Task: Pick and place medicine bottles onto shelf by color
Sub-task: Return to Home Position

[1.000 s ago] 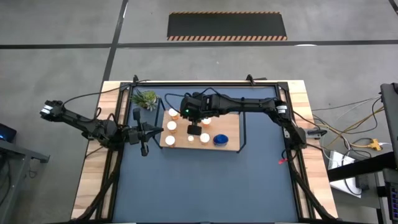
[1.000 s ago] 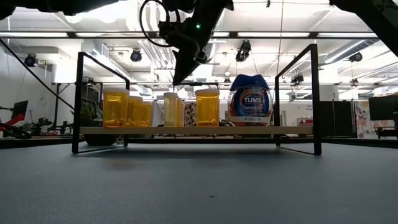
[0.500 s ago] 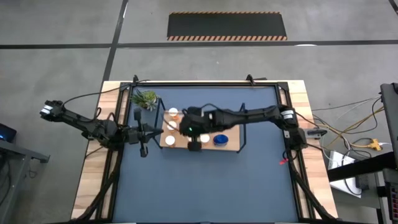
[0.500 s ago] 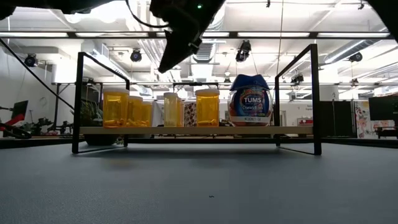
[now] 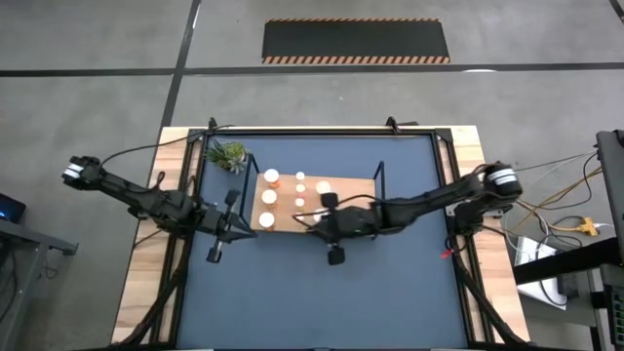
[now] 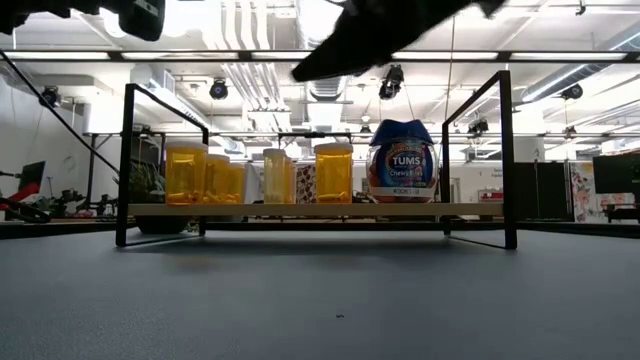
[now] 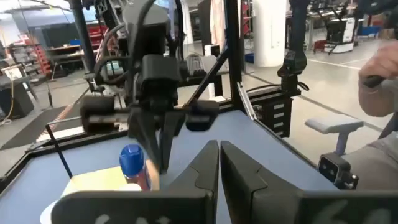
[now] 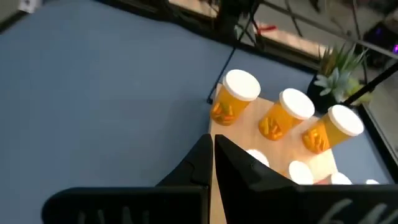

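We judge the sorting finished: all the medicine bottles we see stand on the shelf just below and ahead of the right gripper, which is closed on nothing (likewise the left gripper, facing it), leaving only parking both arms.

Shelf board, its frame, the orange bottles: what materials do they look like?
Shelf board: light wood, matte, pale tan with no glare, possibly unfinished. Frame: thin black wire, probably painted metal. Orange bottles: translucent amber plastic, pills show through; caps opaque white, likely plastic.
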You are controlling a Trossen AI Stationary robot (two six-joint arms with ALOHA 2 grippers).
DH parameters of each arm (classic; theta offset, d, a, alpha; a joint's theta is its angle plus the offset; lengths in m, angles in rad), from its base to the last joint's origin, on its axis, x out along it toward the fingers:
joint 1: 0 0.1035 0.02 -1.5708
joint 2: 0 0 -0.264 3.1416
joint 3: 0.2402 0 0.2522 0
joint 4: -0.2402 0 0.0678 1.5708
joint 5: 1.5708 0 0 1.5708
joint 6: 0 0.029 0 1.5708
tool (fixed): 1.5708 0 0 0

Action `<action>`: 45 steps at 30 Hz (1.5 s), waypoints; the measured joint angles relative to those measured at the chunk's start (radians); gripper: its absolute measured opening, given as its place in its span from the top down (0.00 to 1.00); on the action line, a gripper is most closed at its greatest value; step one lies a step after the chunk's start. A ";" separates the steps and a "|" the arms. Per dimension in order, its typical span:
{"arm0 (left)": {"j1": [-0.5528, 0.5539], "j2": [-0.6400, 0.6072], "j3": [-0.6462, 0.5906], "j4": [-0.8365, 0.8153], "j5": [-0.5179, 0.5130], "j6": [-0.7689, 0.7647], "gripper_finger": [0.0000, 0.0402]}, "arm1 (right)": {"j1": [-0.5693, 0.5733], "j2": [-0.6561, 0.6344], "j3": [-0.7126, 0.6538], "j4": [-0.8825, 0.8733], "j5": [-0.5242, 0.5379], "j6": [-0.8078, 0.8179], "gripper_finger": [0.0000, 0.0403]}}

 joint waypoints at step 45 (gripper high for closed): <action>0.002 -0.602 -0.155 -0.316 -0.164 0.181 1.00 | 0.010 -1.133 -0.950 0.572 -0.007 -0.157 0.98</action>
